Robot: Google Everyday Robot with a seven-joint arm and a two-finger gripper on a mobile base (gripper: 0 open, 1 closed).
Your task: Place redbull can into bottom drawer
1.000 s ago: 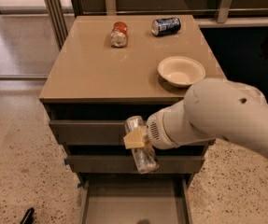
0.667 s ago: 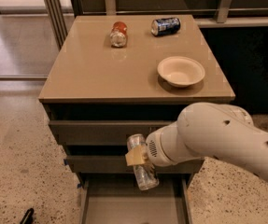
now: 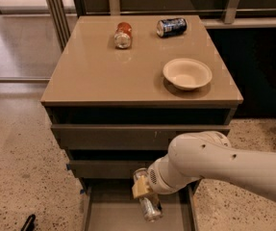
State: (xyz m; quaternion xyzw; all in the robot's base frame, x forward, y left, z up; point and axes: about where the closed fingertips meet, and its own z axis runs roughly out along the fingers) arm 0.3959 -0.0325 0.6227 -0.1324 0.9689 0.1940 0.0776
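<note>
the redbull can [image 3: 150, 210] is off the desk and hangs in the air, tilted a little with its shiny lower end down, over the open bottom drawer [image 3: 86, 210]. the claw [image 3: 144, 193] is pinching it about its upper half, a tan pad [image 3: 140, 189] pressed on the side that shows; the other side of the grip is hidden behind the can. the white arm [image 3: 209, 160] reaches in from the right and bends down in front of the cabinet.

what changed: a second ago the can was held level with the two drawers above [image 3: 128, 137], in front of their closed faces. since then the arm has carried it down in steps, and now its lower end sits low in front of the drawer's grey floor. whether it touches that floor cannot be told from here; it looks just above it.

for the task this means the carry is nearly over. the can is in line with the tray, between its side walls and towards the right, so what is left is likely a short drop more, then letting go and drawing the claw clear. since the can is tilted, it may tip and roll on the flat floor once freed.

farther out, the desk [image 3: 94, 76] bears a red-orange can [image 3: 123, 35] and a dark blue can [image 3: 171, 27], both lying on their sides at the far edge, and a pale bowl [image 3: 187, 73] nearer on the right. none of these is part of the job.
</note>
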